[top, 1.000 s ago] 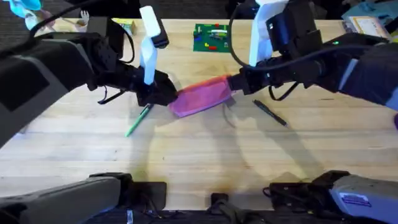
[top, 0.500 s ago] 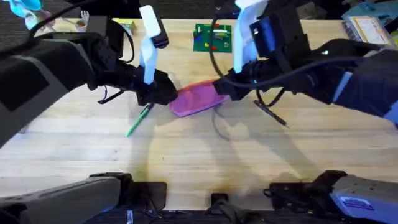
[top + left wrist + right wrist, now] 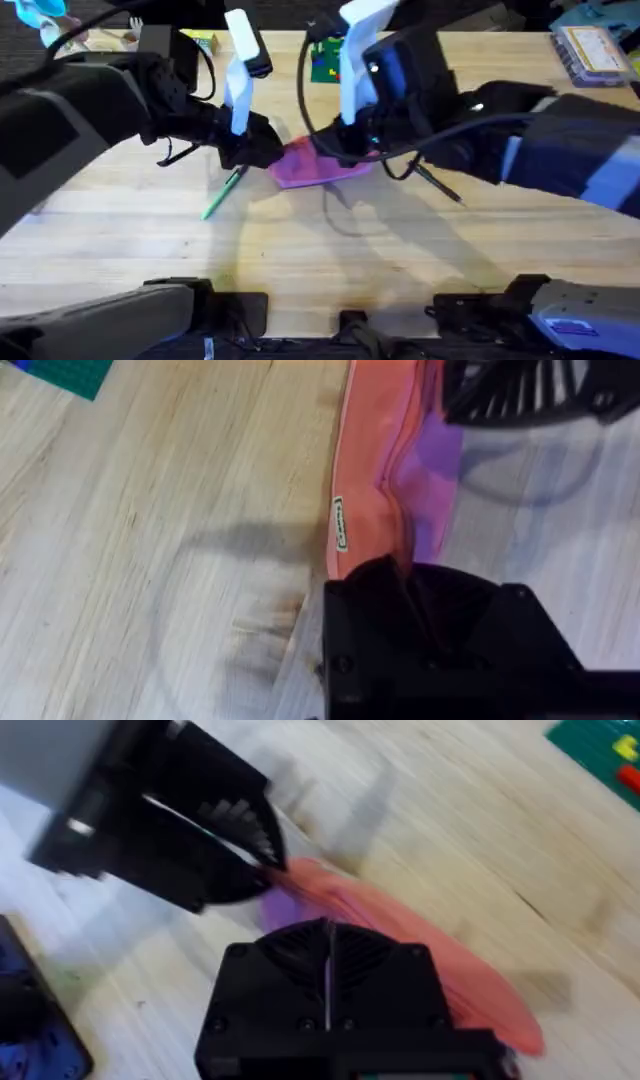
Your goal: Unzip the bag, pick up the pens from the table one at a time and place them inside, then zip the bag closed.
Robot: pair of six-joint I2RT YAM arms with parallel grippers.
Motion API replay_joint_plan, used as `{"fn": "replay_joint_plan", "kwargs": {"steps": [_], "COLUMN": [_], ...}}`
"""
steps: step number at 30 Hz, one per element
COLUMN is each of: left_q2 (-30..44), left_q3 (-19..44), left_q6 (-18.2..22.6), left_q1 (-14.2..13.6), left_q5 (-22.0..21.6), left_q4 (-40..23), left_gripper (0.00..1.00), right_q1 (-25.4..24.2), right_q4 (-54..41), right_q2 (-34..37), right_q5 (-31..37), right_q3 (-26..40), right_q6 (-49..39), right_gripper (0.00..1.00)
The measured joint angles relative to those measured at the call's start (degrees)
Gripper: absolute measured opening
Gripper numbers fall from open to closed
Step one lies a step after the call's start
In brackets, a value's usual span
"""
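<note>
Left gripper (image 3: 262, 150) clamps the bag (image 3: 318, 166) at its nine o'clock end; right gripper (image 3: 345, 150), seemingly pinched on the zipper, should pull level along the seam.

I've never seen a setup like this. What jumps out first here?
The bright pink bag lies mid-table with two dark arms meeting over it: the left end effector clamps its left end and the right end effector sits on top of it. A green pen lies just left of the bag, a black pen to its right.
</note>
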Motion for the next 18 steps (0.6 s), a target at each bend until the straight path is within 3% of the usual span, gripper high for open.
{"fn": "replay_joint_plan", "kwargs": {"steps": [10, 18], "left_q2": [0.0, 0.0], "left_q3": [0.0, 0.0], "left_q6": [0.0, 0.0], "left_q1": [0.0, 0.0], "left_q5": [0.2, 0.2], "left_q4": [0.0, 0.0], "left_gripper": [0.042, 0.042], "right_q1": [3.5, 3.5], "right_q4": [7.5, 3.6], "right_q2": [3.2, 3.2], "right_q5": [-2.8, -2.8], "right_q3": [0.0, 0.1], "right_q6": [4.0, 6.8], "right_gripper": [0.028, 0.028]}}
